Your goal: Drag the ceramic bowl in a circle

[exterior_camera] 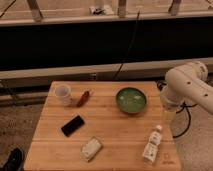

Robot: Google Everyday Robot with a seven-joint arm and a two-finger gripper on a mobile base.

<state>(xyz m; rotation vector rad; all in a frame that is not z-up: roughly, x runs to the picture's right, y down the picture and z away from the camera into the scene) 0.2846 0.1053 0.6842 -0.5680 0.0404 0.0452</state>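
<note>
Wooden, honey-coloured tabletop (117, 134) fills the lower part of the view, seen from slightly above. A round, shallow, glossy green ceramic bowl (131, 100) with a darker green rim sits upright toward two o'clock from the tabletop's centre, apart from everything else on it. A white robot arm (189, 82) shows at the right edge, at three o'clock, and bends downward beside the tabletop's right side. Its end effector (169, 115) hangs there, near the bowl but not touching it. From the end effector the bowl lies at roughly ten o'clock. Being round, the bowl has no long axis, so the right-hand rim, the nearest part, looks the likeliest place to make contact. The end effector is pale and blends into the wood behind it, so whether it is wide or narrow cannot be told. A small white cup (63, 94) stands at ten o'clock, with a slim red object (84, 98) just beside it, too small to identify. A flat black rectangular device (73, 125) lies at eight o'clock and a silvery-white packet (91, 148) at six. A small clear bottle (153, 145) with a white label stands at four o'clock, below the end effector. The arm's upper part is cut off by the frame.
</note>
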